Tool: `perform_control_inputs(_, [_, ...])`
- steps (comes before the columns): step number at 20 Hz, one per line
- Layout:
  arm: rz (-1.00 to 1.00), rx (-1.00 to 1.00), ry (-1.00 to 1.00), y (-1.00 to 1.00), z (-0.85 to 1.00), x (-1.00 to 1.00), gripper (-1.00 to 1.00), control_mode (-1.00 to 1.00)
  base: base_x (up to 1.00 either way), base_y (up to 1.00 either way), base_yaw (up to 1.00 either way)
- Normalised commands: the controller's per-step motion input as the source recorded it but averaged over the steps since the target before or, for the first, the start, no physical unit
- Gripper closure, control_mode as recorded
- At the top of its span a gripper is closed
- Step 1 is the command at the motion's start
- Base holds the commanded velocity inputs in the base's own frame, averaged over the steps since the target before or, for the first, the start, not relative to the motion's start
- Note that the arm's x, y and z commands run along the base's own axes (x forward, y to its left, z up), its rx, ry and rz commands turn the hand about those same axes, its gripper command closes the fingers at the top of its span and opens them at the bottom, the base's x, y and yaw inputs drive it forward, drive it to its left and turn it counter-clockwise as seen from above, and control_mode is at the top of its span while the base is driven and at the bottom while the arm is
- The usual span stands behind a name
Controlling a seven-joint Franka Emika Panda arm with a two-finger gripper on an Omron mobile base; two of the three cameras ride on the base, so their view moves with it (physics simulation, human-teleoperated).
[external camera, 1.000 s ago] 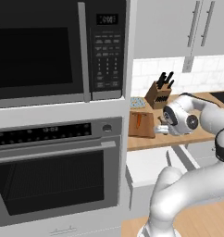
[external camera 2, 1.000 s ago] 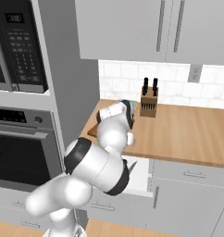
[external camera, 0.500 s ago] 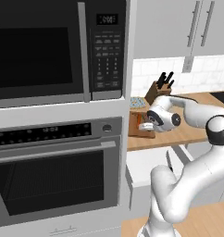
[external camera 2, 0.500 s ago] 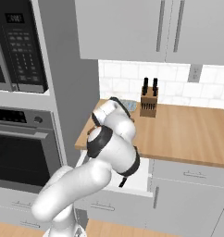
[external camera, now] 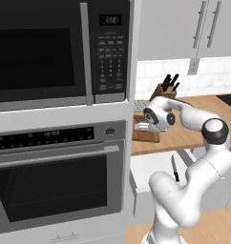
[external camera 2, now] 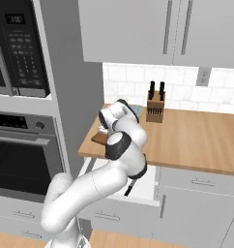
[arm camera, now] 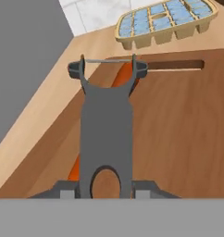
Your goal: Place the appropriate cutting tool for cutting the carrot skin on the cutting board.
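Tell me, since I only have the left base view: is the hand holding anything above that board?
Observer: Yes. In the hand view the gripper is closed on the peeler, at its handle.
Operator: Where is the carrot?
Observer: The carrot lies on the cutting board, directly under the peeler.
Operator: Which way does the peeler point?
Observer: Its forked head points toward the board's end with the long slot.
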Motion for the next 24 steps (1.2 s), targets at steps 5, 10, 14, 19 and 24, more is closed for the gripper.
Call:
perform_control_inputs(5, [0.11,0.07,0.17,-0.48,0.38,0.40,-1.00,-1.00,0.00,0.00,0.00])
perform_control_inputs(10, [0.22,0.09,0.11,-0.95,0.85,0.07,-1.00,-1.00,0.00,0.00,0.00])
perform_control_inputs(14, [0.19,0.05,0.07,-0.75,0.84,0.02,-1.00,-1.00,0.00,0.00,0.00])
perform_control_inputs(19, [0.05,-0.04,0.15,-0.45,1.00,0.04,-1.00,-1.00,0.00,0.00,0.00])
perform_control_inputs(24, [-0.11,-0.14,0.64,-0.30,1.00,0.38,-1.00,-1.00,0.00,0.00,0.00])
